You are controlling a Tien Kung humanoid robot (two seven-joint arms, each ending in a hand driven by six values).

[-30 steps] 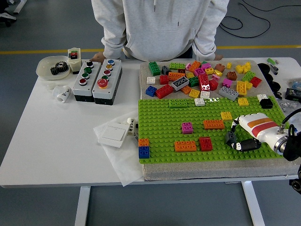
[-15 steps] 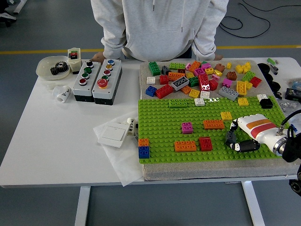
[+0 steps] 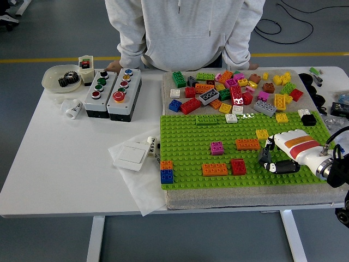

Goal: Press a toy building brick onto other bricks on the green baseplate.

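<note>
The green baseplate (image 3: pixel 185 136) lies on a grey mat at the centre right of the table. On it stand an orange brick (image 3: pixel 248 144), a purple brick (image 3: pixel 217 148), a red brick (image 3: pixel 238 166), a long orange brick (image 3: pixel 215 170), a yellow brick (image 3: pixel 262 134), a green brick (image 3: pixel 206 119) and an orange-on-blue stack (image 3: pixel 167 171). My right hand (image 3: pixel 267 159), white with dark digits, sits low over the plate's right part, just right of the orange and red bricks. Something dark grey shows at its tip; I cannot tell whether that is a brick. My left arm is out of view.
A heap of loose bricks (image 3: pixel 234 90) lies on the mat behind the plate. Two button boxes (image 3: pixel 112 93), a bowl with a gear (image 3: pixel 61 78) and a white switch on paper (image 3: pixel 131 155) sit to the left. A person in a grey hoodie (image 3: pixel 185 33) stands at the far side.
My right hand has crept slightly up and to the left over the plate's right part. The bricks on the plate stay where they were.
</note>
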